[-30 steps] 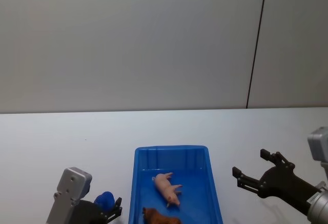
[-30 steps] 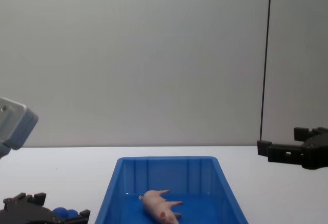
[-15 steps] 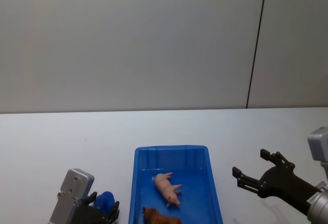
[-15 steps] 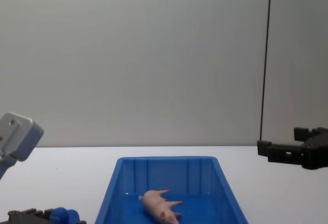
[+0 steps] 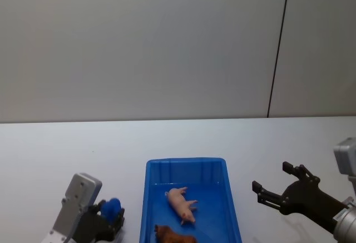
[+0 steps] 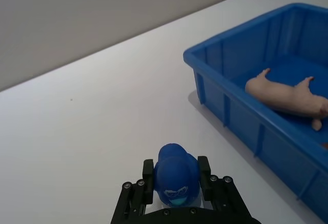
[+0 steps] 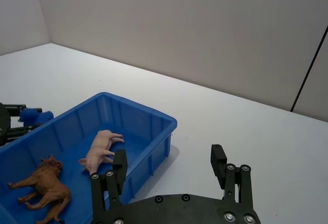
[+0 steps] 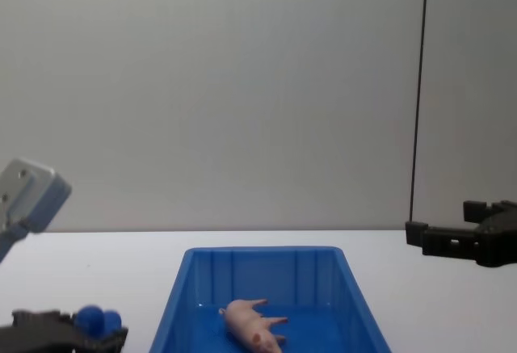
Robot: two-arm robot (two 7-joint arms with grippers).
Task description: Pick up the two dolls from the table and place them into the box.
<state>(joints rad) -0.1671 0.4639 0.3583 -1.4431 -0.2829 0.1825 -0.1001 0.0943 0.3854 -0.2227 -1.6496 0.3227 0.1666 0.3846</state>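
Left claw (image 6: 177, 193) pinches a blue toy (image 6: 176, 177) over the counter (image 6: 92, 121), box (image 6: 233, 60) to its right. Pig (image 5: 181, 202) and brown animal (image 7: 45, 184) lie inside. Right claw (image 5: 277, 188) hangs spread.

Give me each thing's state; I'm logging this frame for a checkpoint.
Pink pig: lying on its side in the blue box.
Brown lion: inside the box.
Blue toy: gripped by the left gripper.
Right gripper: open, empty, beside the box.
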